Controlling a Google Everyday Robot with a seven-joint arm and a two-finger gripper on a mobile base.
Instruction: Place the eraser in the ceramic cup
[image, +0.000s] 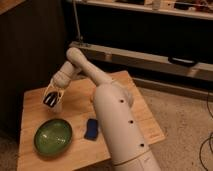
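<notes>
The gripper (51, 98) hangs over the far left part of the wooden table (75, 107), its jaws opening directly above the whitish cup (56, 106) at its rim. Nearer the camera lie a round green plate (53, 136) and, just beside it, a blue pad (91, 129).

Wooden table (145, 125), green plate (53, 136), blue pad (91, 128), ceramic cup (56, 106) under gripper (50, 99)
</notes>
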